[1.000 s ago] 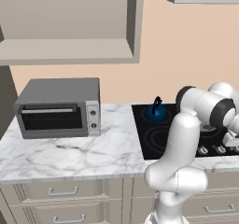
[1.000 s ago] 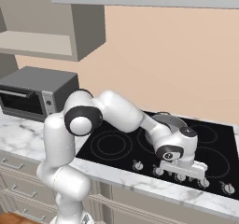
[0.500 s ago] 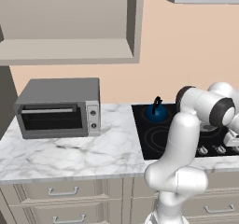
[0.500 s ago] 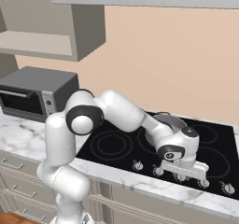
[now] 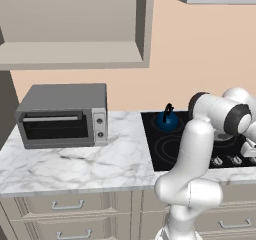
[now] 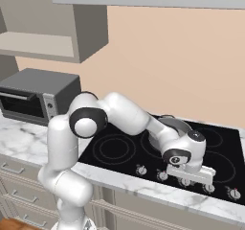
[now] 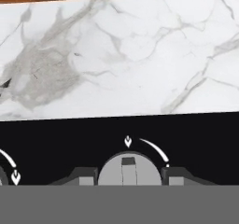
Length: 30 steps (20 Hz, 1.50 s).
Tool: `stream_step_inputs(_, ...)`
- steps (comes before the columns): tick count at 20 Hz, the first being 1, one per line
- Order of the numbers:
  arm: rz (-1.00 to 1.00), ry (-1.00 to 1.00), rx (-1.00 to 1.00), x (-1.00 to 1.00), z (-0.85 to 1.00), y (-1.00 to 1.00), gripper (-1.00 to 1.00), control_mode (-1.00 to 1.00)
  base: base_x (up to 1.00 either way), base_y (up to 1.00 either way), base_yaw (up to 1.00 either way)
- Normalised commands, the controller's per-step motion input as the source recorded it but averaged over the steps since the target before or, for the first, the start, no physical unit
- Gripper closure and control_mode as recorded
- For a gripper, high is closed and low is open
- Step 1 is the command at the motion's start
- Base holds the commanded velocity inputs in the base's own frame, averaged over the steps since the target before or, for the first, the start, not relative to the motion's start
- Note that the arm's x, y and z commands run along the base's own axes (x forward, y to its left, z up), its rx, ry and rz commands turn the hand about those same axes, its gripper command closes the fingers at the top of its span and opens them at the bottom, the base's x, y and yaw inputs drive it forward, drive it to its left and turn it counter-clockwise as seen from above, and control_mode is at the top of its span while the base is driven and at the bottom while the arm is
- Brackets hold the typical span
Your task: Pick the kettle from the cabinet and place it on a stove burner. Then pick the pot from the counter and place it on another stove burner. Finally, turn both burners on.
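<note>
One stove knob (image 7: 128, 169) sits squarely between my two fingers (image 7: 84, 175), which are spread either side of it at the cooktop's (image 6: 119, 150) near edge, while the kettle (image 5: 168, 119) stands on a far-left burner and the pot (image 6: 165, 128) behind my wrist.

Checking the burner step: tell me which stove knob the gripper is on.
The knob between the gripper fingertips, third from the left in the front row in the right base view. The other knobs, like the far-right one, stand free.
</note>
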Motion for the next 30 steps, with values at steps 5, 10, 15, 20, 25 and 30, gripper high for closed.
stream_step_inputs(5, 0.10, 0.00, -0.02, 0.00, -0.19, 0.04, 1.00, -1.00, 0.00, 0.00, 0.00)
stream_step_inputs(10, 0.12, 0.00, -0.05, 0.00, -0.22, 0.17, 1.00, -1.00, 0.00, 0.00, 0.00)
stream_step_inputs(15, 0.14, 0.00, -0.08, 0.00, -0.29, 0.29, 1.00, -1.00, 0.00, 0.00, 0.00)
stream_step_inputs(20, 0.19, -0.01, -0.07, -0.01, -0.33, 0.29, 1.00, -1.00, 0.00, 0.00, 0.00)
stream_step_inputs(25, 0.22, -0.01, -0.05, -0.02, -0.34, 0.26, 1.00, -1.00, 0.00, 0.00, 0.00)
stream_step_inputs(30, 0.21, -0.02, -0.02, -0.04, -0.28, 0.21, 1.00, -1.00, 0.00, 0.00, 0.00)
